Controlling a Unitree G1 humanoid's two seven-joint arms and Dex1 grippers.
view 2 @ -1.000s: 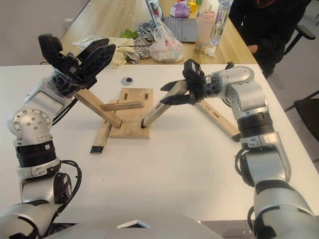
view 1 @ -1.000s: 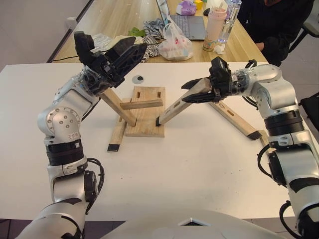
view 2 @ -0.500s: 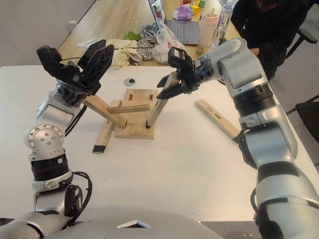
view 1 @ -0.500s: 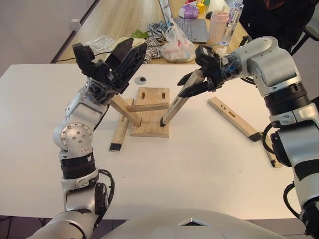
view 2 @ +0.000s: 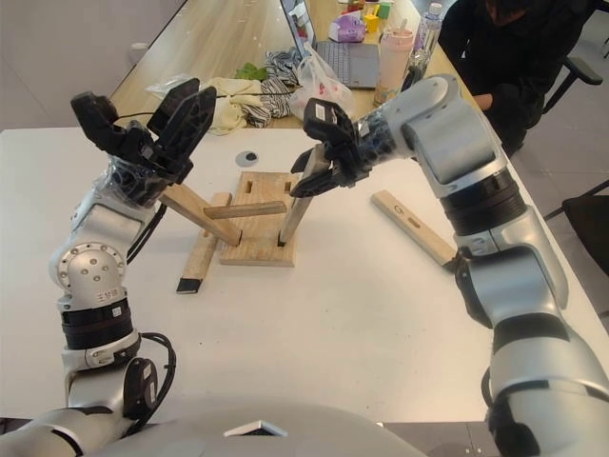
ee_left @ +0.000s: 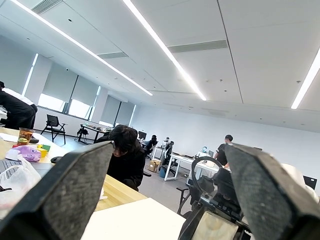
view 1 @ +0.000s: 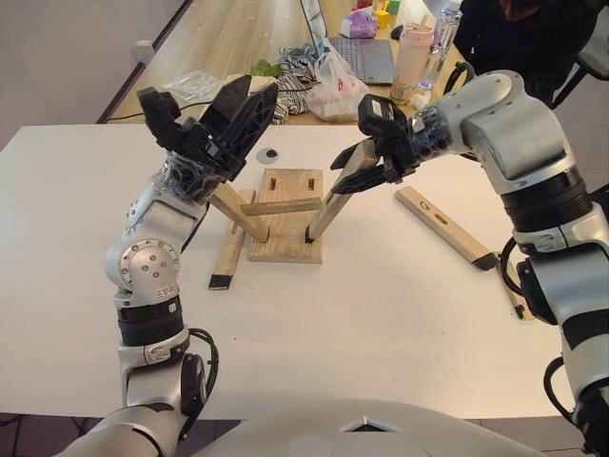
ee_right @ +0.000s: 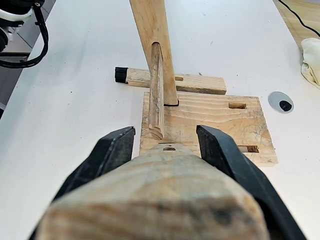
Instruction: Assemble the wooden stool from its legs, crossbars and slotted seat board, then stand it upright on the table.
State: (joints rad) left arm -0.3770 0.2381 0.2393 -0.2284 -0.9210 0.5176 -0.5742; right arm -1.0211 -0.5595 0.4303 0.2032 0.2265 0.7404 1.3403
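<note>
Right pincer is clamping a leg down onto the board. Left pincer is gaping wide. The slanted leg is possibly not seating, risking a skid.

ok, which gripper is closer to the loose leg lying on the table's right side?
Right. The right gripper, shut on a second leg, is raised just left of the loose leg; the left gripper is raised beyond the seat board, farther left.

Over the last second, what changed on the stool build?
The right tool moved inward over the seat board, tipping its leg from a low slant to a steeper one, foot kept on the board. The open left tool, the other leg and the crossbar stayed put.
</note>
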